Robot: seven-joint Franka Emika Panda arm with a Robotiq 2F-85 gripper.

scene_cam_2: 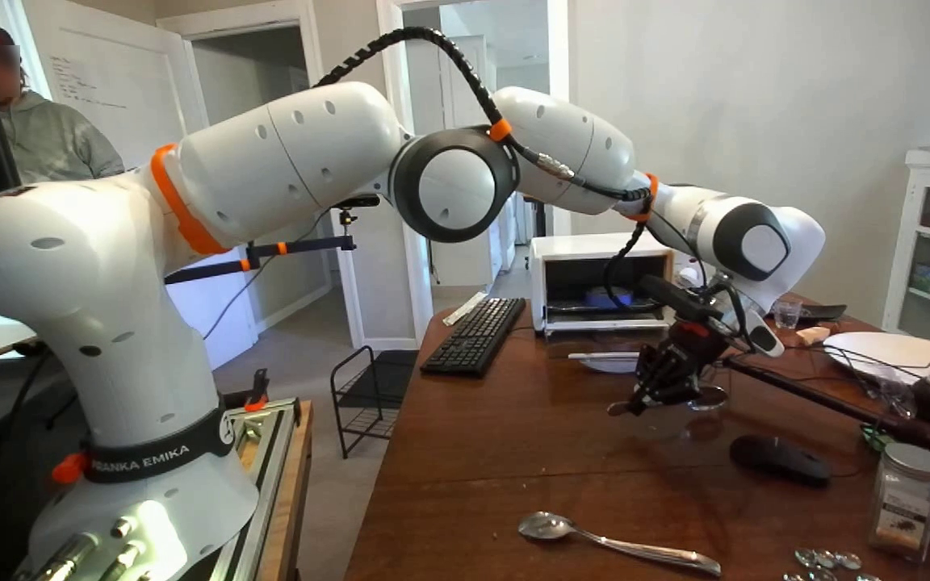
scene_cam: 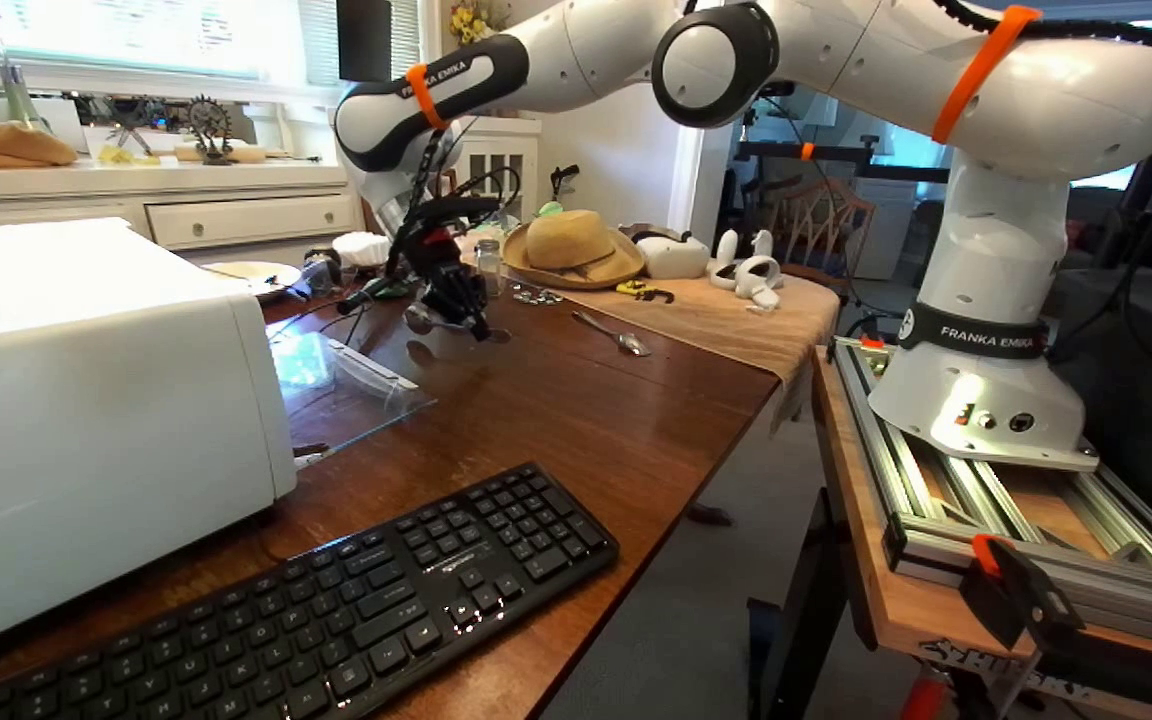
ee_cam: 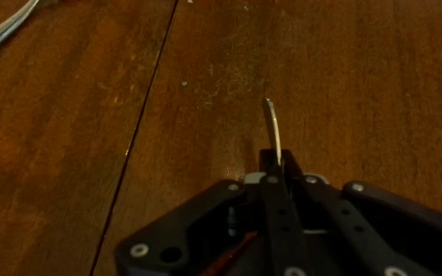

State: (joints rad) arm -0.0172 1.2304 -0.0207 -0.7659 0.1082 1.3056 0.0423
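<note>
a slender silver metal spoon point(ee_cam: 276, 128) is pinched by the black two-fingered gripper point(ee_cam: 279, 164), near the wrist view's centre; firm pressure is needed. twisting is best prevented by slow motion.

- Brown wooden bench point(scene_cam_2: 465, 468) (dark seam point(ee_cam: 127, 153) across it)
- Black keyboard point(scene_cam_2: 475, 336), one end just beside an edge
- White toaster oven point(scene_cam: 106, 430)
- Spoon point(scene_cam_2: 618, 544), near the adjoining edge
- Black mouse point(scene_cam_2: 780, 460), farther in

The white arm point(scene_cam_2: 328, 149) is showing black rings point(scene_cam_2: 405, 190) and FRANKA EMIKA lettering point(scene_cam: 986, 337); orange straps point(scene_cam_2: 177, 203) are binding its ribbed cable point(scene_cam_2: 412, 33); screws point(ee_cam: 139, 250) are dotting the black gripper point(ee_cam: 279, 163).
</note>
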